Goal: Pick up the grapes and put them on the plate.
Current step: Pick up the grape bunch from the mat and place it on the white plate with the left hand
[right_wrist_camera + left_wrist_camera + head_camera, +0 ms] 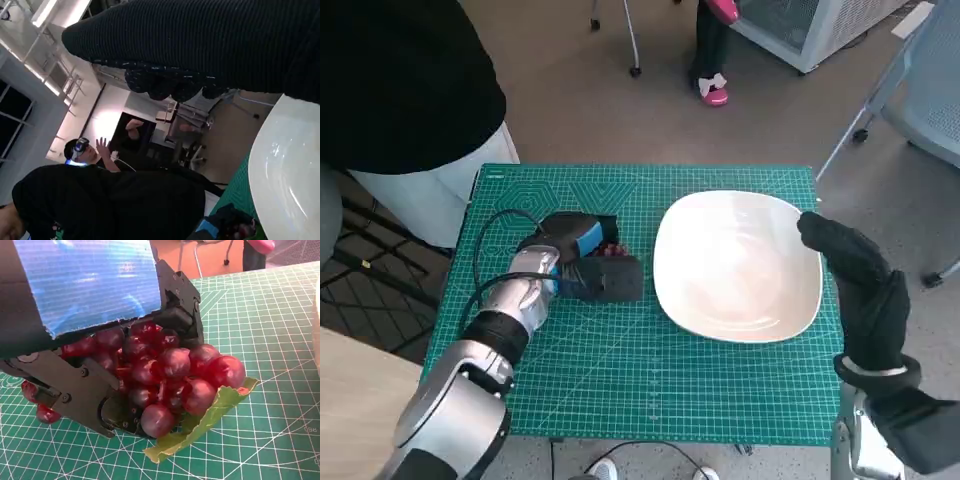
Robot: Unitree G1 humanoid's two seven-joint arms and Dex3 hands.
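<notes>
left hand (100, 365) wraps grapes (175, 375), still on mat beside plate (738, 265); lift, carry, drop remain. right hand (855, 275) holds nothing, at plate rim.

I count one plate (738, 265), one bunch of grapes (170, 377) with one leaf (210, 415) under it, one green mat (620, 370), my two hands, and two people in my right wrist view.

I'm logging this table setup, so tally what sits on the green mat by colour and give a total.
Red: 1, the bunch of glossy red grapes
Green: 1, the flat green leaf under the grapes
White: 1, the wide white plate
Total: 3
</notes>
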